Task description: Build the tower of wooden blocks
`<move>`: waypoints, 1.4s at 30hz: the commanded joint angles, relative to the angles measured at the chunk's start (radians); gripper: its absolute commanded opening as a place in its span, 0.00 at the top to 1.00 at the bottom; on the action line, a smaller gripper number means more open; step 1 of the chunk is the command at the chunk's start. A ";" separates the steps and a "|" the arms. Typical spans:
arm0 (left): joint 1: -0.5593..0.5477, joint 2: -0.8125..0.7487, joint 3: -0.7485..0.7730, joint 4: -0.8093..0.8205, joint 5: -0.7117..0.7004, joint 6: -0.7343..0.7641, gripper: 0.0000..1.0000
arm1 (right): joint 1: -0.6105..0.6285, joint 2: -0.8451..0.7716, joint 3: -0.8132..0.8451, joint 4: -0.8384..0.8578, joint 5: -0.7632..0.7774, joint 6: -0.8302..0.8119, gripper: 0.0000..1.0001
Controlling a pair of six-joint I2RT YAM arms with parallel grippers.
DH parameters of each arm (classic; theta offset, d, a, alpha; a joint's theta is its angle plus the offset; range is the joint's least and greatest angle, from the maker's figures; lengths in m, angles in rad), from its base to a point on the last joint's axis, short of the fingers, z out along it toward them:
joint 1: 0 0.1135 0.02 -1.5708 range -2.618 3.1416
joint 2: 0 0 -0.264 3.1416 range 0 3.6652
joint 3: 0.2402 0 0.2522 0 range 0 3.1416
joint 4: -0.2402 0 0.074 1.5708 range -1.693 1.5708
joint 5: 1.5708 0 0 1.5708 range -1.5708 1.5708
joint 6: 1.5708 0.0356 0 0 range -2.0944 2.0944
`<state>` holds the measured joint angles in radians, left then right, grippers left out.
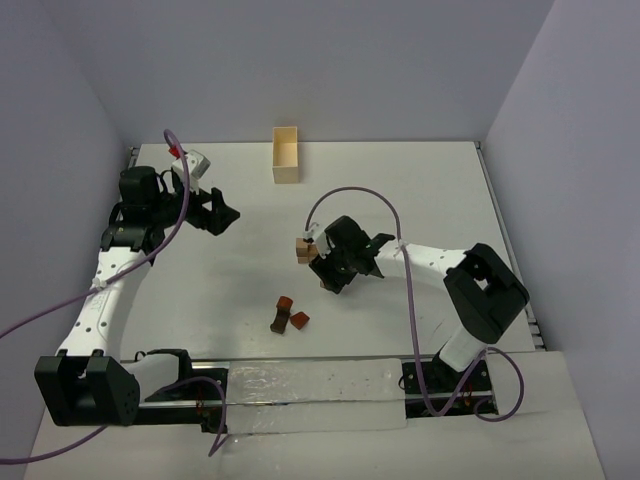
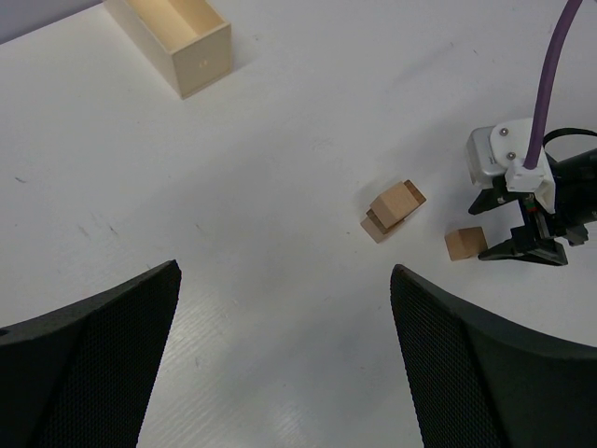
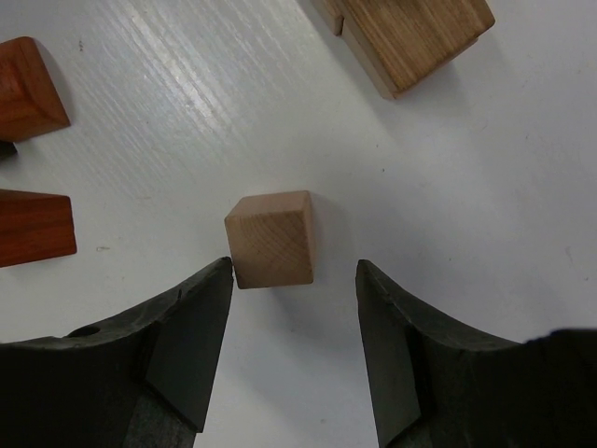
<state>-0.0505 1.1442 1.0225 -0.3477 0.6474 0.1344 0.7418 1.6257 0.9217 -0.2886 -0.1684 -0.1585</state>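
Near left edge of table [image 1: 420,200]: left pincer [image 1: 225,215] spread wide, empty. Toward near edge: reddish blocks [image 1: 288,318], cut off in right wrist view. Mid-table: tan cube [image 3: 270,238] between parted, ungripping tips of right pincer [image 3: 294,275], hard to make out from overhead.

Overhead cam sits up behind my bases, looking down on the whole table [image 1: 420,190]. My left wrist cam hangs high, facing across toward the box [image 2: 177,42] by the far edge. Right wrist cam is way down close, staring at one tan cube [image 3: 272,239]. Both wrist cams catch that cube and the stacked blocks [image 2: 394,210] beside it.
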 commanded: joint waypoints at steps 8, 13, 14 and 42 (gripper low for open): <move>0.006 0.015 0.024 0.038 0.040 0.024 0.01 | 0.007 0.012 0.060 -0.004 -0.042 -0.082 0.56; 0.006 0.033 0.027 0.030 0.054 0.037 0.01 | -0.002 -0.044 0.061 -0.061 -0.083 -0.176 0.63; 0.006 0.036 0.028 0.028 0.056 0.039 0.01 | -0.008 -0.056 0.063 -0.069 -0.101 -0.187 0.64; 0.006 0.089 0.028 -0.001 0.133 0.106 0.01 | -0.241 0.176 0.629 -0.495 -0.358 -0.713 0.77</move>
<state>-0.0504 1.2307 1.0233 -0.3620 0.7436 0.2251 0.4910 1.7838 1.4962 -0.7558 -0.5078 -0.8385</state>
